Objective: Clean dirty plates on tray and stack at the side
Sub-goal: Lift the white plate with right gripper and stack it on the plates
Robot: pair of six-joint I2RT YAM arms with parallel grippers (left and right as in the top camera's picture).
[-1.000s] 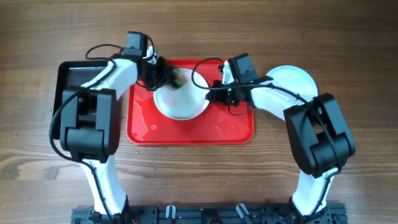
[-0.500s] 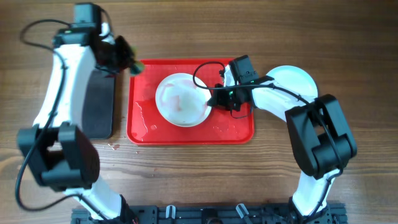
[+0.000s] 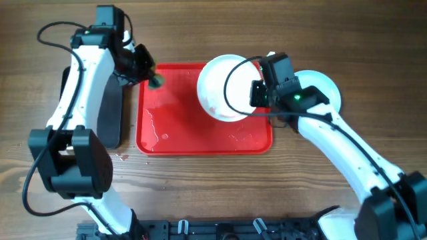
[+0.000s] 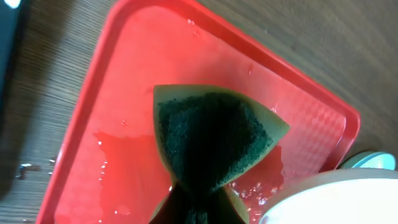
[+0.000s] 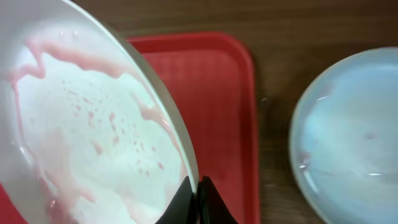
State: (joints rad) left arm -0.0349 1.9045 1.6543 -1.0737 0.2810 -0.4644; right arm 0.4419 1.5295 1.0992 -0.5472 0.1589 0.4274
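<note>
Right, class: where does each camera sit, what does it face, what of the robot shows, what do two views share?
Overhead: above the table, facing down; left arm and right arm show.
Left wrist: on left arm, facing the tray; left gripper pinching a sponge.
Right wrist: on right arm, facing down; right gripper clamping the white plate.
Shared: wrist views both show tray, white plate.

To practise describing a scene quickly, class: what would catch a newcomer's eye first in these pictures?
The white plate, streaked with pink, is pinched by its rim in the right gripper above the right end of the red tray. The left gripper holds a green sponge over the tray's far left corner, and a pale blue plate lies just right of the tray.
</note>
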